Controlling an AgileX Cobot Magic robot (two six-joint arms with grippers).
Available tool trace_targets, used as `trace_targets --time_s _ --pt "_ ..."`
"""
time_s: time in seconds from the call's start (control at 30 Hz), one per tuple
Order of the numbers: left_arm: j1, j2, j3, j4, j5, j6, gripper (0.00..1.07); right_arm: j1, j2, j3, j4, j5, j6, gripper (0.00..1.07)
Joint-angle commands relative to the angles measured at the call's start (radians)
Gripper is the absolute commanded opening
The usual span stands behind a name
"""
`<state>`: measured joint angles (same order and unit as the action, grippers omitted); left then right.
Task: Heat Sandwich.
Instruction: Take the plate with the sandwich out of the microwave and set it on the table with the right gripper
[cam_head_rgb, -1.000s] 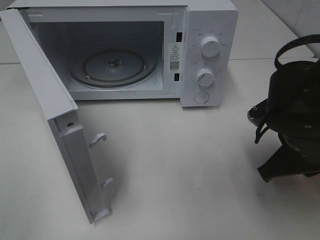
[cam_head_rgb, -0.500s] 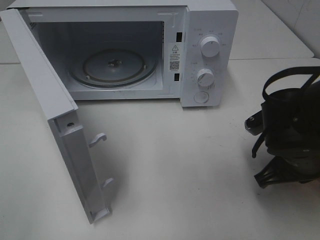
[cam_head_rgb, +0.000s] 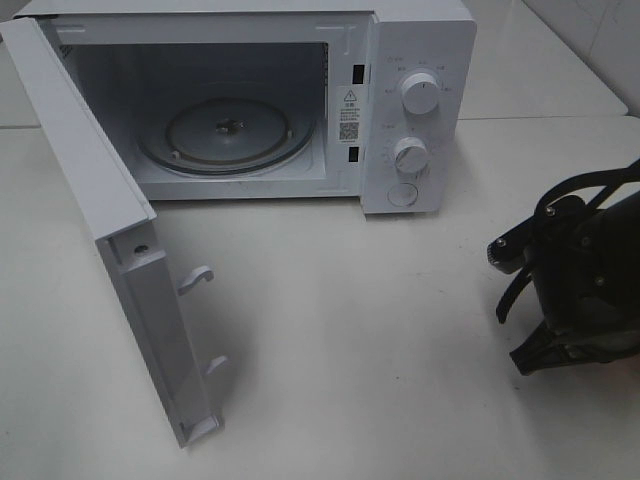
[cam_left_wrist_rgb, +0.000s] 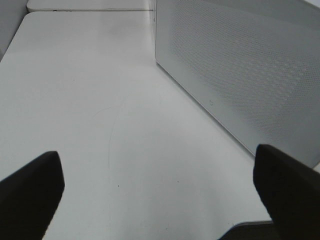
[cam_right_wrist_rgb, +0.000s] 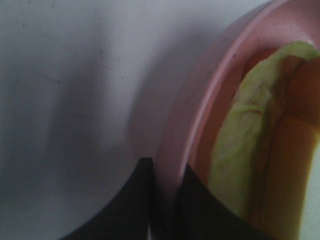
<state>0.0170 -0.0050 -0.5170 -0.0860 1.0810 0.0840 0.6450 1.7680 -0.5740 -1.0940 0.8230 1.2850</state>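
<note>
A white table carries one microwave, door swung open. Beside it, the right gripper pinches one pink plate's rim; the sandwich lies on it. The left gripper is spread, empty.

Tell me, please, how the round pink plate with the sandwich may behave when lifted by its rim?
The round pink plate, pinched at one edge by the right gripper, looks rigid but may tilt. The layered sandwich lies loose, so it could slide.

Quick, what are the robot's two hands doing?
Left gripper: open, holding nothing.
Right gripper: closed on the round pink plate's rim.
</note>
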Motion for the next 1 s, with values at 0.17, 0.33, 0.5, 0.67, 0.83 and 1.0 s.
trace_targets --time_s 0.17,0.33,0.5,0.67,0.83,1.0 --pt "0.002 -0.006 0.001 -0.002 -0.012 -0.003 0.97 -0.004 0.106 0.003 -0.038 0.011 0.036 0.07" --pt "0.002 -0.006 0.001 -0.002 -0.012 -0.003 0.97 -0.004 0.124 0.003 -0.038 -0.002 0.068 0.08" --pt "0.002 -0.006 0.001 -0.002 -0.012 -0.003 0.97 -0.004 0.124 0.003 -0.038 -0.002 0.068 0.1" --pt "0.002 -0.006 0.001 -0.002 -0.012 -0.003 0.97 -0.004 0.124 0.003 -0.022 -0.022 0.067 0.19" --pt "0.002 -0.006 0.001 -0.002 -0.012 -0.003 0.97 -0.004 0.124 0.003 0.001 -0.046 0.047 0.34" --pt "0.002 -0.006 0.001 -0.002 -0.012 -0.003 0.97 -0.004 0.108 0.003 0.037 -0.072 0.014 0.47"
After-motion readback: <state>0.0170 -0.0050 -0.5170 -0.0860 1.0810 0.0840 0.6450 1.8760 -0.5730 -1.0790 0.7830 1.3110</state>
